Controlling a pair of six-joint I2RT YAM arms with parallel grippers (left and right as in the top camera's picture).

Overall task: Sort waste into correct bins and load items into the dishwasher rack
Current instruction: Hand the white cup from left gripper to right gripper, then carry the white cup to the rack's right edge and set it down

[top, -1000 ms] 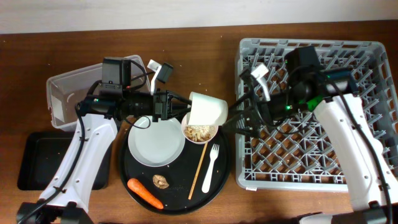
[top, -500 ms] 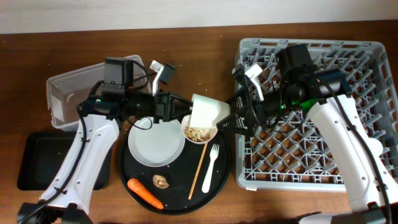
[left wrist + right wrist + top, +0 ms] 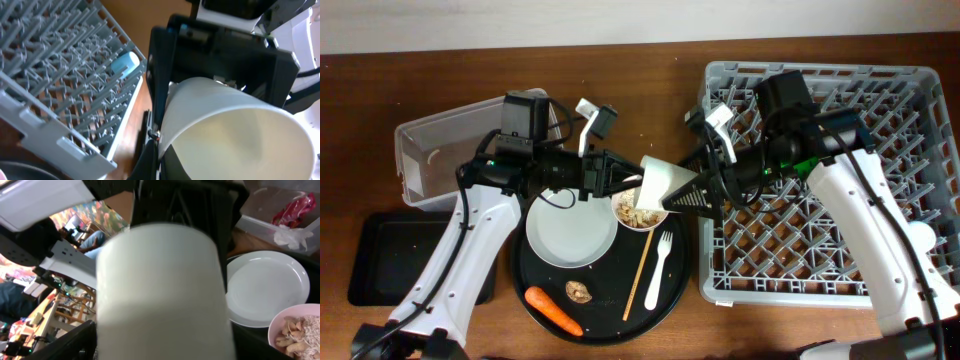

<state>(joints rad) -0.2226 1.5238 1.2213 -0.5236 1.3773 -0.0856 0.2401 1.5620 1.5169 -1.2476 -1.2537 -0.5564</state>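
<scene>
The white cup (image 3: 663, 185) hangs tilted over the pale pinkish bowl (image 3: 640, 212) of beige crumbly food. My left gripper (image 3: 628, 180) is shut on its rim (image 3: 167, 125). My right gripper (image 3: 692, 195) is open, with a finger on either side of the cup's body (image 3: 160, 295). The white plate (image 3: 570, 228), white fork (image 3: 660, 268), wooden stick (image 3: 640, 272), carrot (image 3: 553, 310) and brown lump (image 3: 579, 291) lie on the round black tray (image 3: 530, 290). The light-blue cup (image 3: 125, 62) lies in the grey rack (image 3: 880, 250). The red wrapper (image 3: 295, 210) and white scrap (image 3: 292, 235) are in the clear tub (image 3: 420, 150).
The shallow black tray (image 3: 380, 255) sits at the front left, beside the round tray. The rack's near wall (image 3: 55, 135) is close to the cup. Both arms meet over the gap between the round tray and the rack.
My left gripper has carried the white cup to the right, over the bowl. My right gripper has moved left and come around the cup's body.
</scene>
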